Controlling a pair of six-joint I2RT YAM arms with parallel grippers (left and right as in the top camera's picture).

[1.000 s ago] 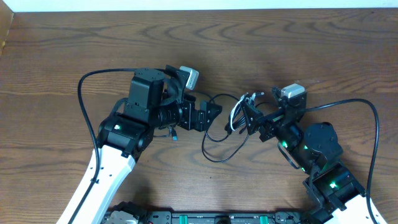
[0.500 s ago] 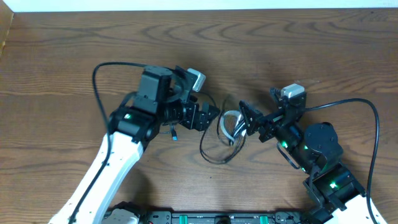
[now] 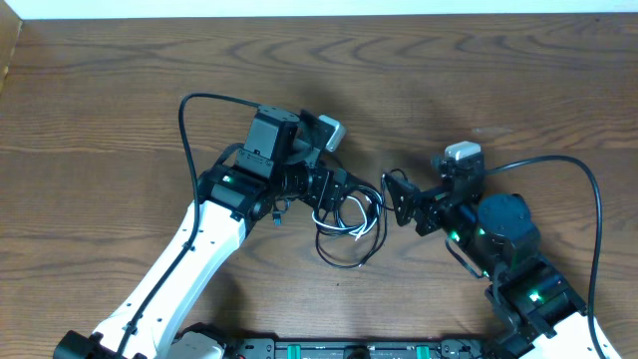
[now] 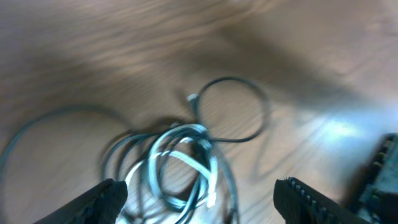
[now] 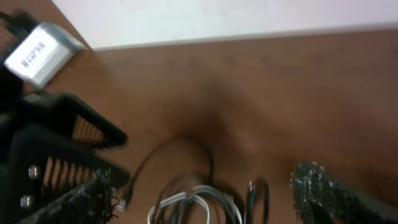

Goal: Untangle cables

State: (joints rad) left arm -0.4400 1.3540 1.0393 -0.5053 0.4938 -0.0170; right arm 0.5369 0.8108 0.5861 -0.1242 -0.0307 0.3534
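Hovering over the heap: left fingers [image 4: 102,198] are spread wide and grip nothing, with the cables [image 3: 349,225] on the table [image 3: 120,90] beneath and between them. Right fingers [image 5: 323,194] are likewise wide open and empty, just right of the heap, tips aimed left at it. The heap sits mid-table between the two arms, a little nearer than the fingers.

Step in hand, as I read it: getting a new hold.
- Take one strand only, not the whole bunch. Closing on several at once would likely tighten the snarl.
- The black loop [image 4: 233,118] on the far side stands clear of the rest and looks the easiest pick.
- One arm should pin or hold while the other draws outward, slowly and low to the table.

Look of the cables: white cord [image 4: 186,158] is coiled in a few tight turns at the middle, with thin black cord threaded through and trailing left. The wrist views are blurred, so I cannot tell which crossings are true knots.
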